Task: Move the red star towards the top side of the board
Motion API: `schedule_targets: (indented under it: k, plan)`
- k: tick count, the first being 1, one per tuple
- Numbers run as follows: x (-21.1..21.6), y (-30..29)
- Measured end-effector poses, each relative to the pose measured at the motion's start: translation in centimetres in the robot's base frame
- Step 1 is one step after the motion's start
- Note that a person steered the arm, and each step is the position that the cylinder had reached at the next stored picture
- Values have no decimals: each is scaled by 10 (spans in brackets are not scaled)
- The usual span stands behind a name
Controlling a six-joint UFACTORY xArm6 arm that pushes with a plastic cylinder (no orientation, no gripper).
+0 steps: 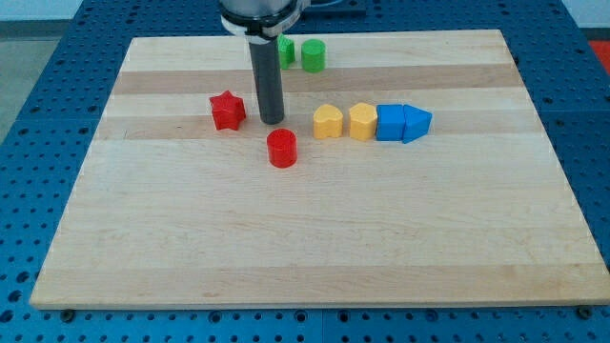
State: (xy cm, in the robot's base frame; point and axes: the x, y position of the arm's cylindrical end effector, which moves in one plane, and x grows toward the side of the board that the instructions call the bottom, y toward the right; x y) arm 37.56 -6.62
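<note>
The red star (pixel 227 110) lies on the wooden board (pixel 315 229), left of centre in the upper half. My tip (pixel 273 121) rests on the board just to the right of the star, with a small gap between them. A red cylinder (pixel 282 149) sits just below and slightly right of my tip. The dark rod rises from the tip to the view's top.
Two green blocks sit near the top edge: one (pixel 286 51) partly hidden behind the rod, one cylinder (pixel 314 55) to its right. Two yellow blocks (pixel 328 122) (pixel 362 122) and two touching blue blocks (pixel 391 123) (pixel 416 123) form a row right of my tip.
</note>
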Motion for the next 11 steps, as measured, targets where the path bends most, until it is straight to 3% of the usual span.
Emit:
schedule_targets:
  k: [2, 11]
  plan:
    - [20, -56]
    - [-74, -116]
